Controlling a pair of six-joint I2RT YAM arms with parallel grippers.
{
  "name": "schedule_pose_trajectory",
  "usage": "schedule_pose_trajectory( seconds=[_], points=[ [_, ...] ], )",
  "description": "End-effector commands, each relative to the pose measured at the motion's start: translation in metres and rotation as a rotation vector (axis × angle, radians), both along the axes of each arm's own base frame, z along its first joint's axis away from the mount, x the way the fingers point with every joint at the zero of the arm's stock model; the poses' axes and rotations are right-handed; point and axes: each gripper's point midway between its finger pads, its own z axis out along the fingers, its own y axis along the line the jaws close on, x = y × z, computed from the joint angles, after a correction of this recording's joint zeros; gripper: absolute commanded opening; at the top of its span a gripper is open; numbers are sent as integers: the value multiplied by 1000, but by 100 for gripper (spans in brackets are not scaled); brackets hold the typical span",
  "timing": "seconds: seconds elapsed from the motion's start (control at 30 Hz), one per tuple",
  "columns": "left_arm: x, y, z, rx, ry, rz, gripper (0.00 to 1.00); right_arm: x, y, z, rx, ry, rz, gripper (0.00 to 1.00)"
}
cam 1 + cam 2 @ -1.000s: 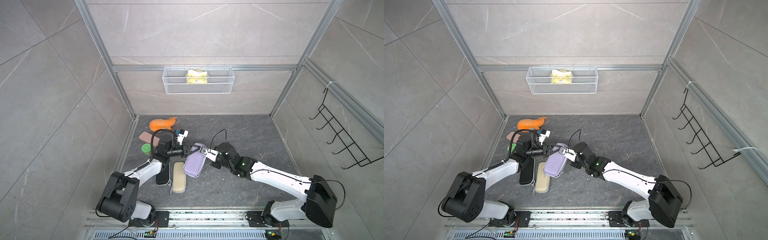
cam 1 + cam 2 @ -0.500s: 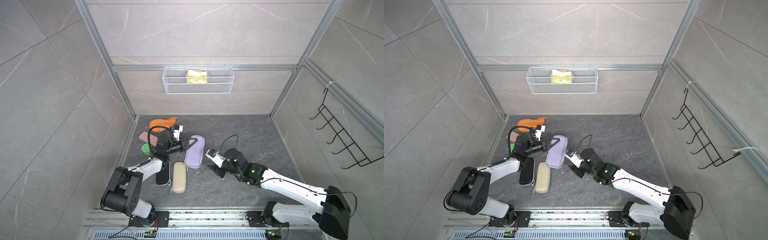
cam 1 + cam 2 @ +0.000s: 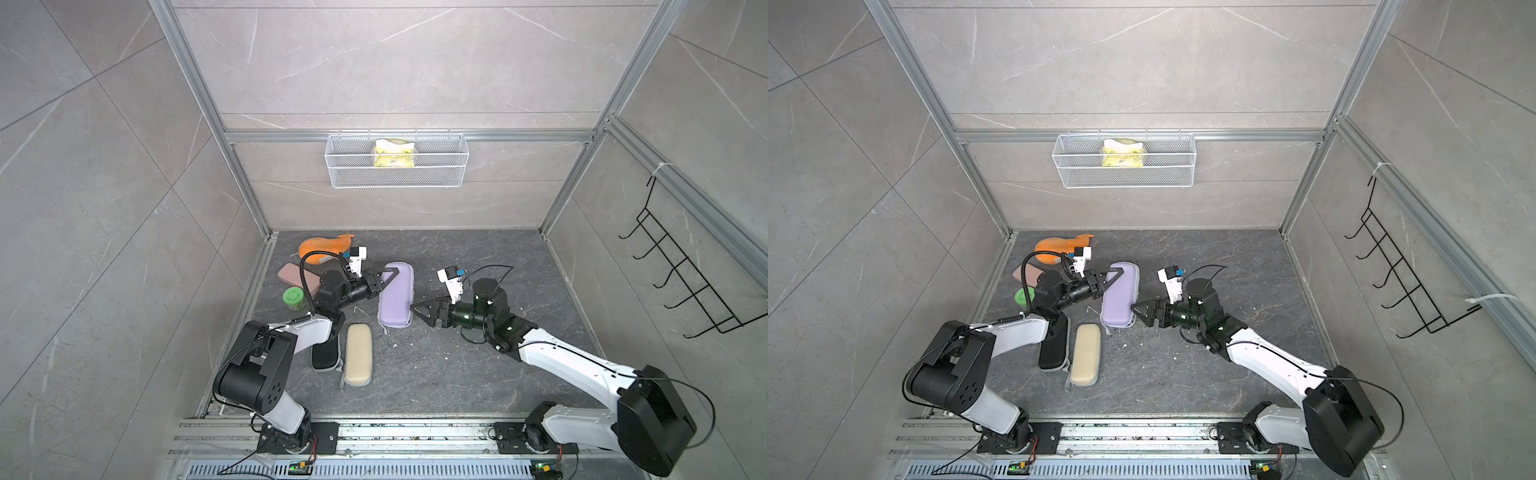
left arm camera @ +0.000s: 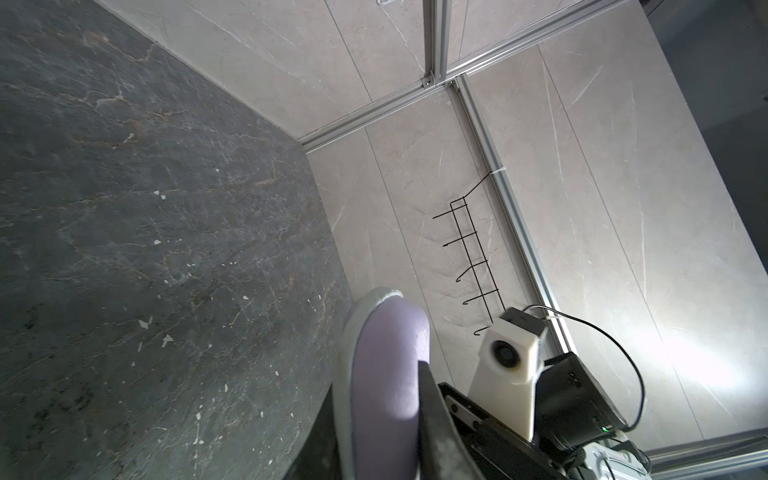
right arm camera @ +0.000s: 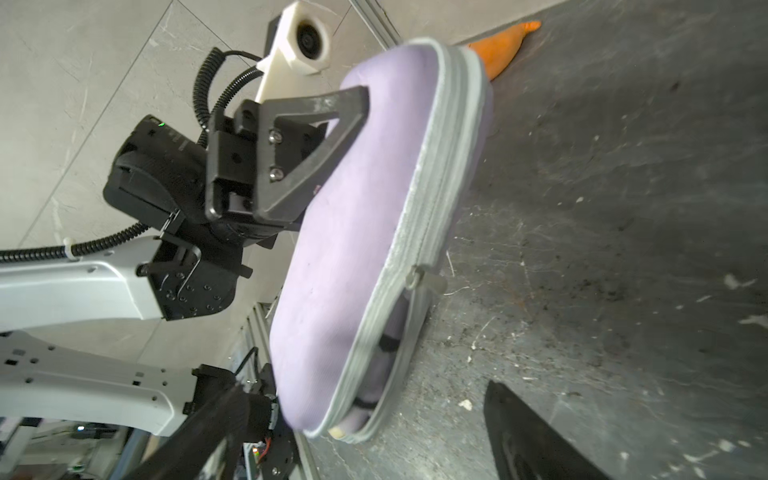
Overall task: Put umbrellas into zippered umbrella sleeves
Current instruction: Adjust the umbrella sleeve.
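The lavender sleeve (image 3: 397, 297) is held lengthwise above the dark table (image 3: 478, 374), a little left of centre in both top views, with its far end toward the back wall. Its grey zip (image 5: 440, 166) is parted at the near end, where the right wrist view shows the lavender umbrella (image 5: 384, 353) through the gap. The left gripper (image 3: 388, 276) is clamped on the sleeve's upper left edge, and one black finger (image 5: 316, 124) lies flat across the lid. The right gripper (image 3: 422, 311) sits just beside the sleeve's lower right end with its jaws spread wide and nothing between them.

To the lower left of the lavender sleeve, the cream sleeve (image 3: 358, 353) lies closed. The black sleeve (image 3: 324, 355) is just beside it on the left, partly under the left arm.

Further up the left side are a green round lid (image 3: 294, 298), a pink case (image 3: 293, 274) and an orange plush toy (image 3: 322, 249) near the back corner.

On the back wall hangs a white wire basket (image 3: 397, 176) holding a yellow packet (image 3: 395, 153). A black hook rack (image 3: 681, 286) is fixed to the wall at the right of the frame.
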Motion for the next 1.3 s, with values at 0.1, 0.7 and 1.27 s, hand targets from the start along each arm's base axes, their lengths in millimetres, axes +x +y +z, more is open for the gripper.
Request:
schedule_pose_trajectory(
  seconds=[0.1, 0.7, 1.27],
  points=[
    [-7, -3, 57, -96, -140, 22, 6, 1, 23, 17, 151, 77, 72, 84],
    [-30, 12, 49, 102, -103, -6, 68, -4, 45, 64, 232, -48, 257, 15],
    [-34, 21, 58, 128, -173, -53, 69, -14, 56, 81, 260, -71, 324, 3]
  ],
)
